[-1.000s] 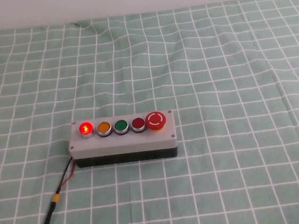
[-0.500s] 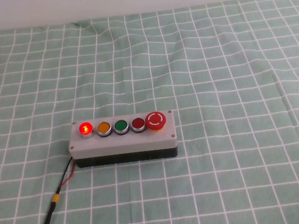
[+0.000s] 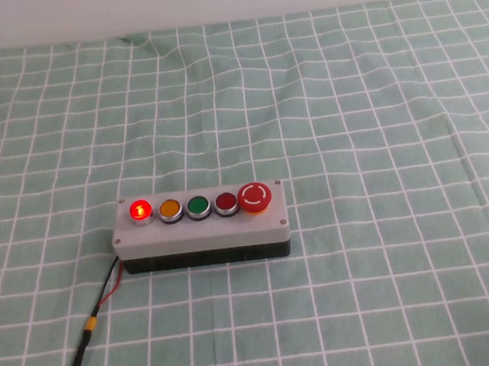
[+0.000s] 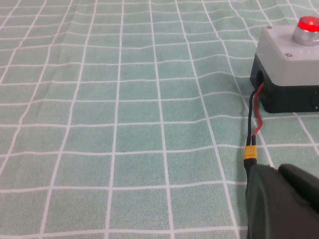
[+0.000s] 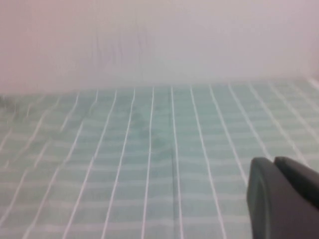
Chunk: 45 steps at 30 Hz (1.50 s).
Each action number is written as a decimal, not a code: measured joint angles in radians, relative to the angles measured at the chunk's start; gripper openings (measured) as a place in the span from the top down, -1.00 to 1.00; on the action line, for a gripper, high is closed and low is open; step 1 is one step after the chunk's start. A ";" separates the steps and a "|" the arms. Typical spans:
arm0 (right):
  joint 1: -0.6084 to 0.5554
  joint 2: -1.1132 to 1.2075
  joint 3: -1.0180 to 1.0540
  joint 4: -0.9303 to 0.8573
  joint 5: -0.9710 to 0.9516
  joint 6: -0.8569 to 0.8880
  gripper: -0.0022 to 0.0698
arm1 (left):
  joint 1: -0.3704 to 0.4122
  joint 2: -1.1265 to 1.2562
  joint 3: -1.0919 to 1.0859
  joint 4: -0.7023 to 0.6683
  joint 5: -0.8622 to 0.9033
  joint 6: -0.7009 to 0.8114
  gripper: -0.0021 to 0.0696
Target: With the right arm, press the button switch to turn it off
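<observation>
The button switch is the small round red button with a silver ring at the left end of the grey five-button box. It glows bright red. It also shows in the left wrist view. My right gripper shows only in its own wrist view, with its dark fingers together, high over bare cloth, and the box is not in that view. My left gripper has its fingers together and empty, near the box's cable. Only the tip of my left gripper reaches into the high view.
On the box stand an orange button, a green button, a maroon button and a large red mushroom button. A red-and-black cable with a yellow connector runs from the box's left end towards the near left. Green checked cloth covers the table.
</observation>
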 joint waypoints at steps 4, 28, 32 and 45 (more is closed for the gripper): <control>0.000 0.000 0.000 0.000 -0.203 0.000 0.98 | 0.000 0.000 0.000 0.000 0.000 0.000 0.95; 0.000 -0.005 -0.287 0.146 -0.657 0.096 0.98 | 0.000 0.000 0.000 0.000 0.000 0.000 0.95; 0.000 0.069 -0.535 0.149 -0.399 0.100 0.98 | 0.000 0.000 0.000 0.000 0.000 0.000 0.95; 0.000 0.654 -0.968 0.163 0.330 0.059 0.98 | 0.000 0.000 0.000 0.000 0.000 0.000 0.95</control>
